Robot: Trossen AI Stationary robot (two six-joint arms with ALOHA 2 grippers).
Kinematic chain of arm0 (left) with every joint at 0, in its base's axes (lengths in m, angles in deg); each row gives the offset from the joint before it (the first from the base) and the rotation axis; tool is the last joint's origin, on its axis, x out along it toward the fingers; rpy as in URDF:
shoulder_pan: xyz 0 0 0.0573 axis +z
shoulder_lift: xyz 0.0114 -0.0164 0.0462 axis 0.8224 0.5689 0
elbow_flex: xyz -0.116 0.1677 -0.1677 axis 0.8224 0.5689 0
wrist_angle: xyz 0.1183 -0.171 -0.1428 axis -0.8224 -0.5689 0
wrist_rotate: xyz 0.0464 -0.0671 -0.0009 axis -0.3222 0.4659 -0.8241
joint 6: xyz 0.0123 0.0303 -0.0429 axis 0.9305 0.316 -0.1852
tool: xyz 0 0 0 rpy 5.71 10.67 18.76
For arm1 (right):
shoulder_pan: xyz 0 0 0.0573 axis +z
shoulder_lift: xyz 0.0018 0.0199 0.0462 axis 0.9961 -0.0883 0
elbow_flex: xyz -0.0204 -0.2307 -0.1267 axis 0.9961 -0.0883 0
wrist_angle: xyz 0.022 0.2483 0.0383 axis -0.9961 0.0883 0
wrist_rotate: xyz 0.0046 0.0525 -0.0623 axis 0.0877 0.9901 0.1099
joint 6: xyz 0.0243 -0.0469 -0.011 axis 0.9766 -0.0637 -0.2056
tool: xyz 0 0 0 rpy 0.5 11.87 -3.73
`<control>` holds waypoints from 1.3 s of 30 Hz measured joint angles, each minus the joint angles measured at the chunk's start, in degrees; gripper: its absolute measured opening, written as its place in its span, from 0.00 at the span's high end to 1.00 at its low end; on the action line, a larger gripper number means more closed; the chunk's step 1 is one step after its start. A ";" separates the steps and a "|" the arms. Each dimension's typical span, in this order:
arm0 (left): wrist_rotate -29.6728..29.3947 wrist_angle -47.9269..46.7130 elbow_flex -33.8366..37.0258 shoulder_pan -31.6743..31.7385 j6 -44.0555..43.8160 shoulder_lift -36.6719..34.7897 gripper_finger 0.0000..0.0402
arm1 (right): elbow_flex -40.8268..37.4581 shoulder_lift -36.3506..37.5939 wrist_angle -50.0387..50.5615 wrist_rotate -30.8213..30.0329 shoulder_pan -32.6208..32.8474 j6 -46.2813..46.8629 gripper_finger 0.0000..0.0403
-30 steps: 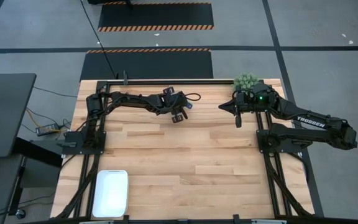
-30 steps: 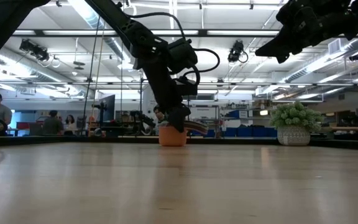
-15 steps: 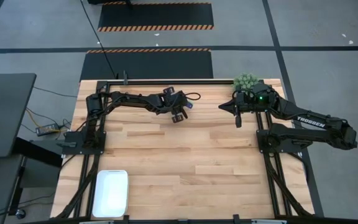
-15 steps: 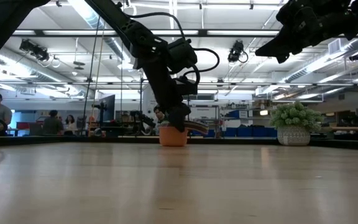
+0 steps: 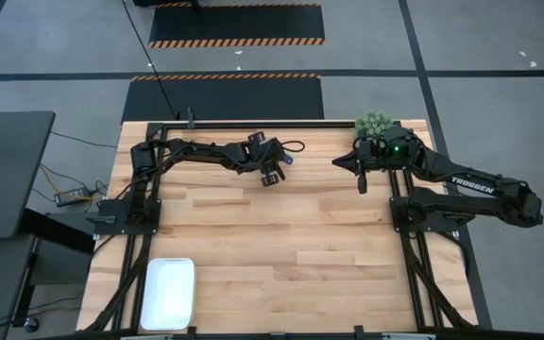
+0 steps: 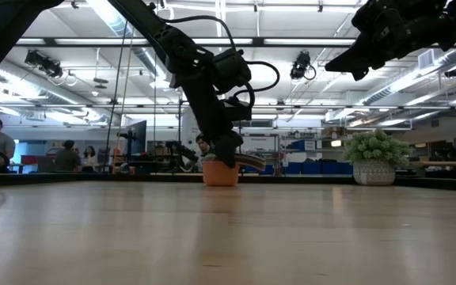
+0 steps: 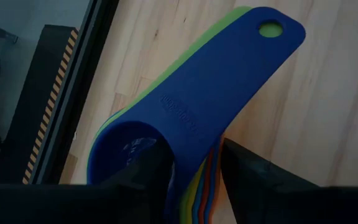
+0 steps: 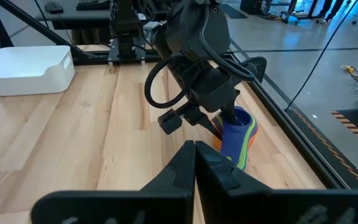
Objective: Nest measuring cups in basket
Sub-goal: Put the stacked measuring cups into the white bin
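The measuring cups sit nested in one stack with the blue one on top and green, yellow, orange and red rims below. The stack is near the table's far edge at the middle. In the low view its orange bottom appears to rest on the table. My left gripper is part open around this stack. My right gripper hangs shut and empty above the far right of the table. The white basket stands at the near left corner. My left gripper has one finger inside the blue cup's bowl and the other finger outside. They stand either side of the stacked walls beside the root of the handles. The fingers slant down from the table's left. The handles stick out away from the gripper.
A small green potted plant stands at the far right, behind my right gripper. Black frame rails run along the table's left, right and far sides. Bare wood lies between the stack and the basket.
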 joint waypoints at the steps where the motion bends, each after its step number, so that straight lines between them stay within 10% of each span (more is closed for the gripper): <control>1: 0.00 0.00 0.00 0.00 -0.01 0.00 0.65 | 0.00 0.01 0.00 0.01 -0.02 0.01 0.96; 39: 0.48 -3.66 0.02 0.00 -0.09 -2.05 0.77 | 0.00 0.00 -0.07 0.00 -0.02 0.00 0.96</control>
